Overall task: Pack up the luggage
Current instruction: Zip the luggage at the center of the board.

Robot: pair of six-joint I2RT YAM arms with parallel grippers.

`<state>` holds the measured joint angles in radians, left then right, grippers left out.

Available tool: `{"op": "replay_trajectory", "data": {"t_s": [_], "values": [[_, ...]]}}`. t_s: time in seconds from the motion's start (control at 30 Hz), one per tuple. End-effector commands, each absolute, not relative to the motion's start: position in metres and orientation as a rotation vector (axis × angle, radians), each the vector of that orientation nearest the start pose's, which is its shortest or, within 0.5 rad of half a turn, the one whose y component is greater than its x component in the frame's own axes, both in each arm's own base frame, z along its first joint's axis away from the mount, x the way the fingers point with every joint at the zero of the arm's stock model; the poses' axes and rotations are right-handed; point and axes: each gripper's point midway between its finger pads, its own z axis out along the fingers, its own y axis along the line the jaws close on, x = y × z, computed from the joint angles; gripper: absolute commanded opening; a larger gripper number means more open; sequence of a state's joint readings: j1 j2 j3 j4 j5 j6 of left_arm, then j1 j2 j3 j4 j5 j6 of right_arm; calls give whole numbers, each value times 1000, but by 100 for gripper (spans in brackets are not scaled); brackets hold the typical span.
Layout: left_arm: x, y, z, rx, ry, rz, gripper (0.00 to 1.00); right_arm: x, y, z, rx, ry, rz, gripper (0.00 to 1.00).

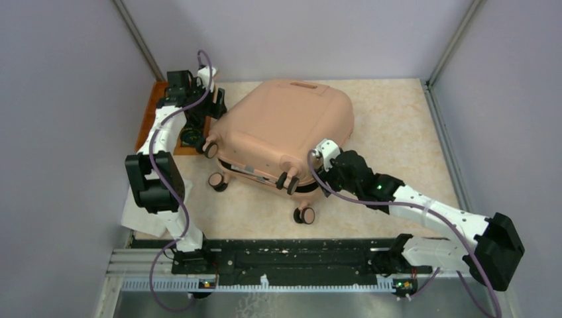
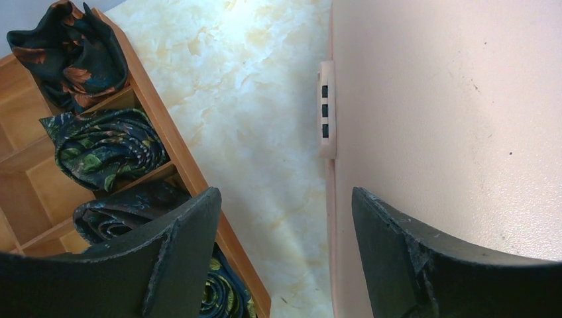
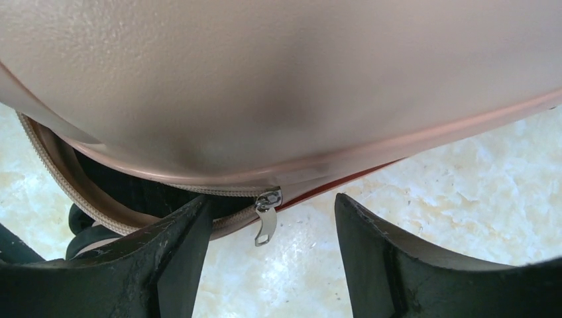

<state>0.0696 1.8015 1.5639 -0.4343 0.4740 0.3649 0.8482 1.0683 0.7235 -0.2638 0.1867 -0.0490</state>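
Note:
The peach-pink luggage (image 1: 285, 126) lies flat mid-table with its lid down and its wheels toward the arms. Its zipper is partly undone, leaving a dark gap along the near edge (image 3: 132, 192). My right gripper (image 1: 318, 151) is at the luggage's near right corner. In the right wrist view it (image 3: 272, 202) stands open, and the silver zipper pull (image 3: 265, 225) hangs free between the fingers, touching neither. My left gripper (image 1: 213, 106) hovers at the luggage's left side. It (image 2: 285, 195) is open over bare table between the shell (image 2: 450, 99) and the tray, holding nothing.
An orange compartmented tray (image 1: 158, 93) stands at the back left, and its wooden rim (image 2: 179, 142) borders several rolled dark patterned cloths (image 2: 106, 149). A white cloth (image 1: 142, 215) lies under the left arm. Grey walls close in on three sides.

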Motion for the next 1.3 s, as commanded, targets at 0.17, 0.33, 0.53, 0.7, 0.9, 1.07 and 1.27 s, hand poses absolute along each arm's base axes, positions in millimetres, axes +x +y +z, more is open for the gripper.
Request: {"op": "replay_trajectory", "data": {"t_s": [0.17, 0.33, 0.53, 0.7, 0.9, 1.07, 1.27], "values": [[463, -58, 179, 609, 2194, -458, 80, 244, 221, 132, -931, 1975, 207, 58], [463, -53, 177, 608, 2200, -447, 80, 233, 196, 137, -907, 2028, 129, 53], [465, -54, 179, 606, 2196, -457, 79, 219, 187, 182, -755, 1848, 278, 59], [463, -55, 179, 601, 2197, -461, 79, 217, 182, 137, -925, 2008, 157, 59], [465, -51, 186, 575, 2191, -441, 80, 222, 192, 124, -1042, 2039, 119, 57], [467, -45, 192, 548, 2186, -424, 86, 244, 197, 140, -989, 1943, 62, 51], [465, -32, 195, 482, 2209, -420, 91, 256, 209, 152, -959, 1833, 89, 46]]}}
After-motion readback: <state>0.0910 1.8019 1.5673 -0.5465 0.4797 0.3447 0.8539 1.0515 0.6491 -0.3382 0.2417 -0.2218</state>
